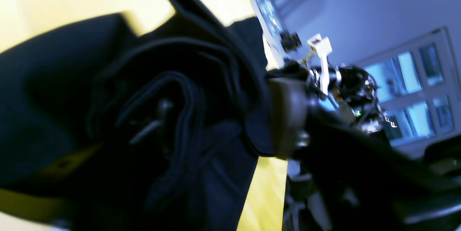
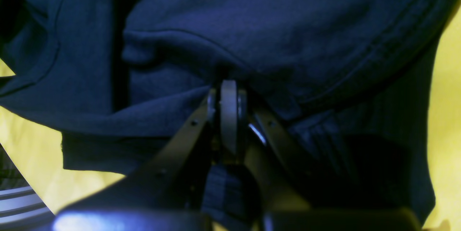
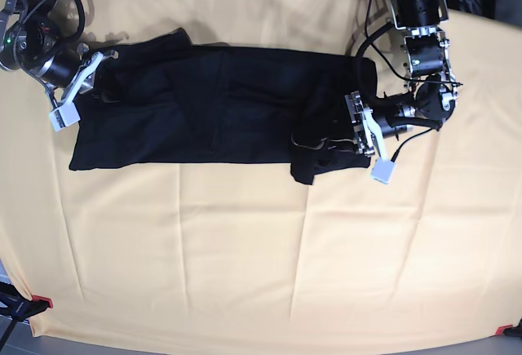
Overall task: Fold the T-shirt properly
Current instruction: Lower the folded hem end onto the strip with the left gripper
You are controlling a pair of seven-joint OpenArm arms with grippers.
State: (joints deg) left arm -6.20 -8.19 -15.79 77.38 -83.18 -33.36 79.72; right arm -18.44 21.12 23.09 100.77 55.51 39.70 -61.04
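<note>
Along the table cloth's (image 3: 245,249) far edge lies the T-shirt (image 3: 212,106).

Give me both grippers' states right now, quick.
Left gripper: at the T-shirt's bunched end; open or shut cannot be told.
Right gripper: shut, pinching a fold of the T-shirt.

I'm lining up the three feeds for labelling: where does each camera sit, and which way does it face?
Base: overhead, looking down on the yellow table cloth and T-shirt; both arms show.
Left wrist: on the left arm, looking sideways across bunched shirt; the left gripper itself is hard to make out here.
Right wrist: on the right arm, looking along the right gripper, shut on cloth.
All three show the shirt on the yellow cloth.
</note>
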